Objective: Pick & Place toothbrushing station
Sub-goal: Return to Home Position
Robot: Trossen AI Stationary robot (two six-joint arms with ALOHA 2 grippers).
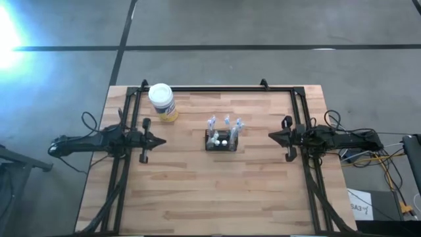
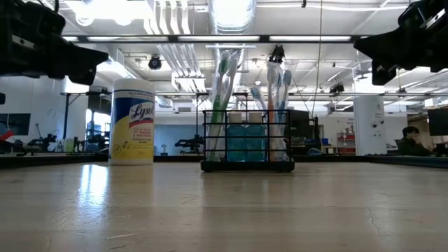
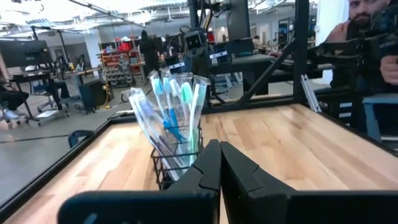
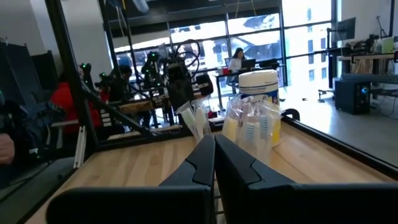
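toothbrushing station (image 1: 222, 141), a black wire holder, stands upright near the middle of the wooden table (image 1: 217, 197), its toothbrushes (image 1: 225, 123) bristles-up and fanned above the rim. left of the station and farther back, well apart from it, a white-lidded wipes jar (image 1: 162, 101) stands upright. the left gripper (image 1: 161, 140) hangs above the board on the station's left and the right gripper (image 1: 272, 135) on its right. both are well apart from the station and pointed inward at it, each with its fingers pressed together on nothing. with the brushes in the holder, the job looks all but finished, and only parking the arms seems left. the hazard lies in that parking. both closed tips aim at the station, so a swing inward or a drop, rather than a pull back, could clip the tall brush heads. the light, top-heavy holder could then tip or skid and spill them.
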